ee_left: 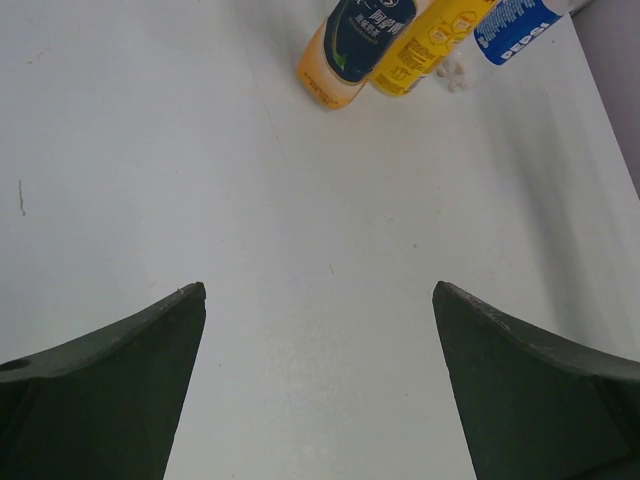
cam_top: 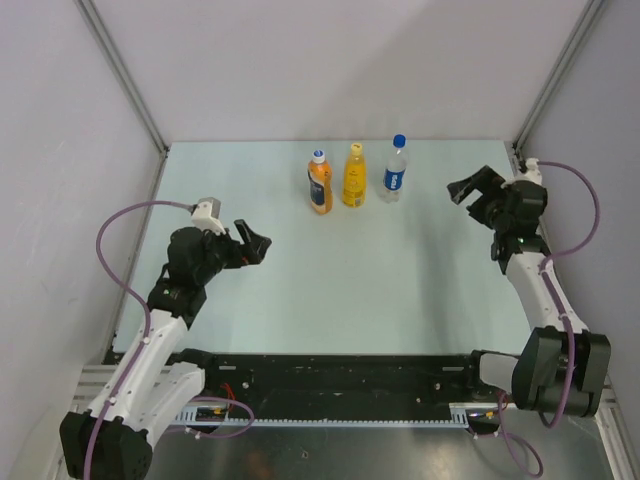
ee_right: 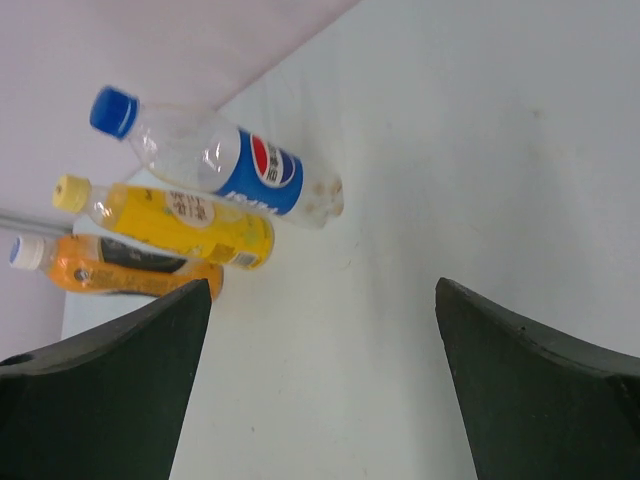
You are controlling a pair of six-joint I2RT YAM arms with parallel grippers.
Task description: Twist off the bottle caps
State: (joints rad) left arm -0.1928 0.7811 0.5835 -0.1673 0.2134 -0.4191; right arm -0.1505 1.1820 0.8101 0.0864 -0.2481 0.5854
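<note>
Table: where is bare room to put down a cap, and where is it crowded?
Crowded: far centre, where the orange bottle, yellow bottle and clear bottle stand close together. Bare: the wide middle of the table, between them, the left gripper and the right gripper; also the far left corner.
</note>
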